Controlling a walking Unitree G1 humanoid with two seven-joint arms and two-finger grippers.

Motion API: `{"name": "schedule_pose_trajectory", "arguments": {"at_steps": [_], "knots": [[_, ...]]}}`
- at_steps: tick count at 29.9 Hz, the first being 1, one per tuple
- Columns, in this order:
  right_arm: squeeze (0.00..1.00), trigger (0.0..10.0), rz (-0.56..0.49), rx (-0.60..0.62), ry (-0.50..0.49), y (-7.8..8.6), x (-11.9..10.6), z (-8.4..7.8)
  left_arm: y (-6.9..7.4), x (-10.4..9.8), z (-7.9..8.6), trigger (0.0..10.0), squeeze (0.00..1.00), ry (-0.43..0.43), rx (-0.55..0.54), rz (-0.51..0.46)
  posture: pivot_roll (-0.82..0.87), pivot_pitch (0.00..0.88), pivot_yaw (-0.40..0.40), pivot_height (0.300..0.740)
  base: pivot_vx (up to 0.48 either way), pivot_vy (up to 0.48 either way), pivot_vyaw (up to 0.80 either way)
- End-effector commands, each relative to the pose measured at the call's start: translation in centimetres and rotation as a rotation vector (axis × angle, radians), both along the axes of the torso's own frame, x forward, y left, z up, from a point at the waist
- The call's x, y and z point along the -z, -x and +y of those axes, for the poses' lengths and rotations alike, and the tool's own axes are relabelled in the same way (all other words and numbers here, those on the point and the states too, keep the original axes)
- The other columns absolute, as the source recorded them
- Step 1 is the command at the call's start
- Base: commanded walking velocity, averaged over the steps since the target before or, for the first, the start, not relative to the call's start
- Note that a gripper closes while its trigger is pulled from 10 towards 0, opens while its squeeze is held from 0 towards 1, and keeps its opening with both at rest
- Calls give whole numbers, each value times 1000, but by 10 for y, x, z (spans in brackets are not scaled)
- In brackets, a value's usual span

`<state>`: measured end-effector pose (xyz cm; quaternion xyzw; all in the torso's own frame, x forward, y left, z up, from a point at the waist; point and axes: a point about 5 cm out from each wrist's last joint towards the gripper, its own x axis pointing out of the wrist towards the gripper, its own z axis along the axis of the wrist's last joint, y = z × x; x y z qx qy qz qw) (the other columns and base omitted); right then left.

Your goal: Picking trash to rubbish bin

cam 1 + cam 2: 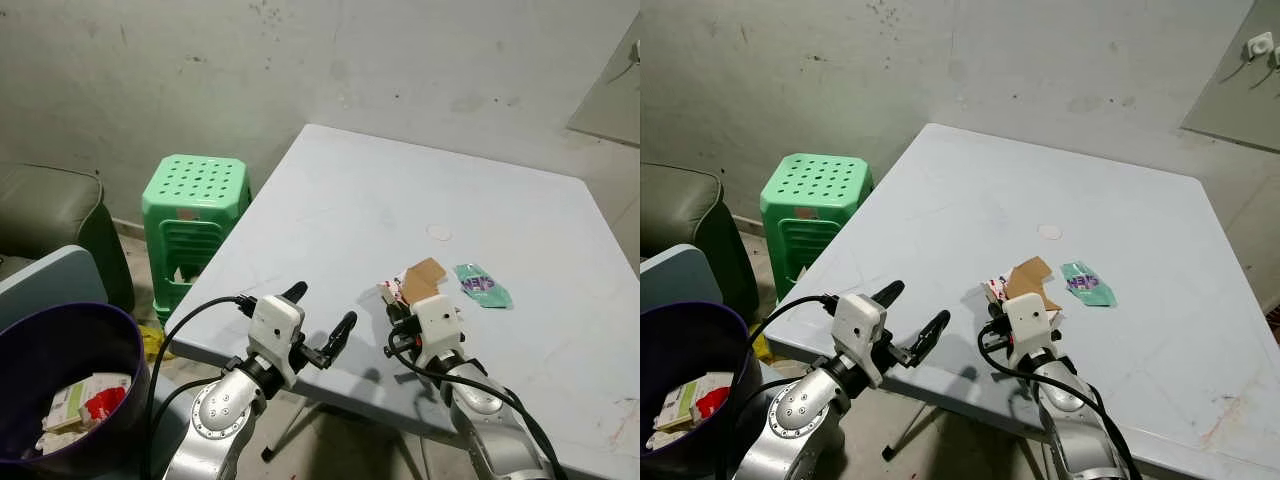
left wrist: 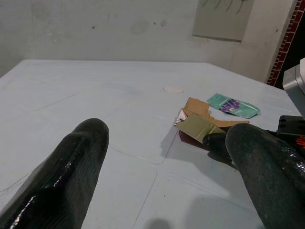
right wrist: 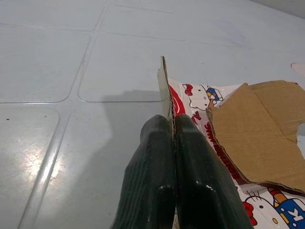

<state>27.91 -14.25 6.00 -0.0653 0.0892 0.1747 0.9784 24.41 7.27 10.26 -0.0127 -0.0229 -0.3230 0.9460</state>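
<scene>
A torn piece of brown cardboard packaging (image 1: 421, 281) with a printed cartoon wrapper (image 3: 200, 98) lies near the front of the pale table (image 1: 330, 210). My right gripper (image 3: 172, 125) is shut on the upturned edge of that cardboard piece (image 3: 164, 86). A green snack packet (image 1: 482, 285) rests just beyond it to the right. My left gripper (image 1: 318, 313) hovers open over the table's front edge, to the left of the trash. The purple rubbish bin (image 1: 40, 350) stands on the floor at lower left, with cartons inside.
A green plastic stool (image 1: 193, 225) stands by the table's left side, against the wall. A dark couch (image 1: 60, 215) and a grey-blue seat (image 1: 50, 280) are at far left. A small round white disc (image 1: 439, 233) lies mid-table.
</scene>
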Motion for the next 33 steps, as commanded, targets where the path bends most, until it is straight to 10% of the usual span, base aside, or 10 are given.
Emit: {"name": "schedule_pose_trajectory", "arguments": {"at_steps": [1, 5, 6, 9, 28, 33], "knots": [[0, 0, -8, 13, 3, 0, -2, -4, -1, -3, -5, 10000, 0, 7, 15, -10, -34, 12, -96, 740, 0, 0, 0], [0, 0, -19, 4, -15, 0, -4, -4, -1, -3, -5, 10000, 0, 8, 16, -10, -34, 12, -96, 740, 0, 0, 0], [0, 10000, -126, 1, -265, -5, -33, -9, -3, -4, -5, 10000, 0, 4, 15, -16, -50, 25, -86, 740, 0, 0, 0], [0, 10000, -303, -25, -582, -6, -72, -22, -7, -6, -6, 10000, 0, -3, 13, -27, -47, 26, -86, 740, 0, 0, 0], [0, 10000, -314, -6, -631, -5, -74, -28, -14, -8, 0, 10000, 0, -8, -26, -44, -43, 23, -90, 740, 0, 0, 0], [0, 10000, -275, 69, -475, -12, -68, -30, -29, -16, 17, 10000, 0, 58, -152, -33, -40, 20, -92, 740, 0, 0, 0]]}}
